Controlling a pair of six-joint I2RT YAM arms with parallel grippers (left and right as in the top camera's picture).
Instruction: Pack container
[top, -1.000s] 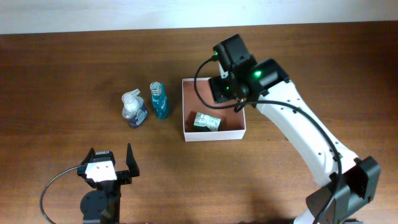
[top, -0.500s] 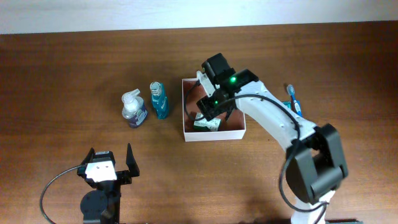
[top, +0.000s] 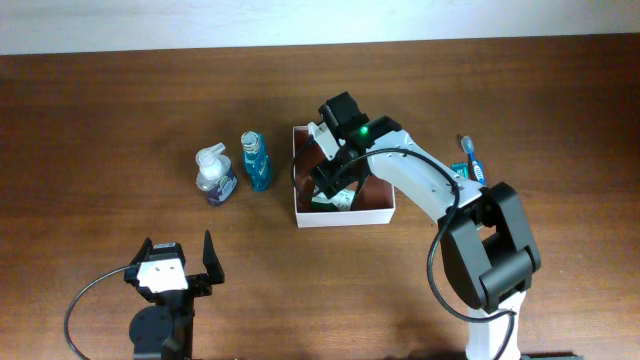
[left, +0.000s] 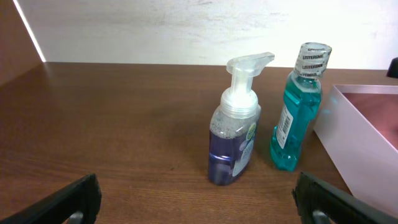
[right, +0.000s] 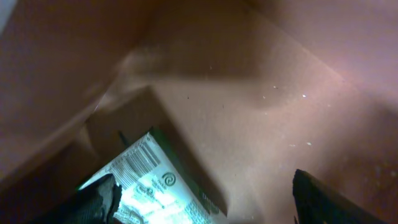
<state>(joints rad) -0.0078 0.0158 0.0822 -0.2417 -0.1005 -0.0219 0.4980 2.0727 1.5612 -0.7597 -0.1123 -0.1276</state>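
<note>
The container (top: 346, 217) is a shallow white-walled box with a pinkish-brown inside, at the table's middle. A green and white packet (top: 337, 201) lies in it. My right gripper (top: 332, 183) is lowered into the container, open, just over the packet. In the right wrist view the packet (right: 158, 190) lies on the container floor (right: 261, 118) between my open fingers (right: 205, 205), by the left one. A clear pump soap bottle (top: 215, 175) and a teal mouthwash bottle (top: 257, 160) stand left of the container. My left gripper (top: 172, 265) is open and empty near the front left.
A blue toothbrush (top: 470, 158) lies on the table right of the container, partly behind my right arm. The left wrist view shows the soap bottle (left: 236, 140), the mouthwash bottle (left: 298, 109) and the container's near wall (left: 354, 140) ahead of my left gripper (left: 199, 199).
My right gripper has moved left and down from the container's far right corner into the container, ending over the packet. The left arm has not moved.
</note>
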